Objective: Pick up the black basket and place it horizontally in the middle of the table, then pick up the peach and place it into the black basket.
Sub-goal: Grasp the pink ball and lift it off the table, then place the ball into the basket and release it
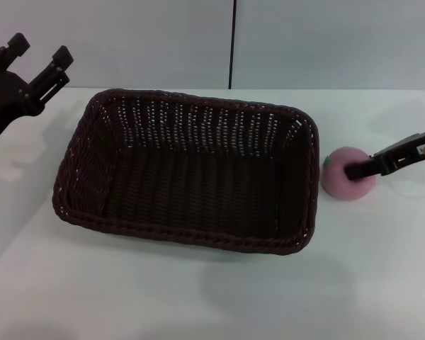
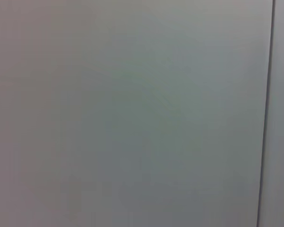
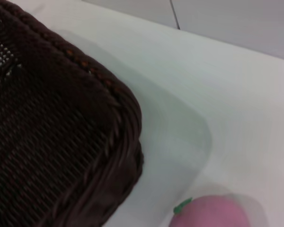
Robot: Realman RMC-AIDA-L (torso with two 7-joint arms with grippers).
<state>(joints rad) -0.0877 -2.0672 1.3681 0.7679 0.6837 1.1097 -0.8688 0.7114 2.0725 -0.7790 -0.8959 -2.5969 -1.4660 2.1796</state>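
Note:
The black basket (image 1: 188,168) lies lengthwise across the middle of the white table (image 1: 198,297), empty, open side up. The pink peach (image 1: 343,177) rests on the table just to the right of the basket, its green mark toward the basket. My right gripper (image 1: 358,170) reaches in from the right and is at the peach's right side. The right wrist view shows the basket's corner (image 3: 52,118) and the top of the peach (image 3: 210,213). My left gripper (image 1: 39,51) is open and empty, raised at the far left beyond the basket's corner.
A grey wall with a dark vertical seam (image 1: 231,42) stands behind the table. The left wrist view shows only this wall and the seam (image 2: 267,113). Bare tabletop lies in front of the basket and to both sides.

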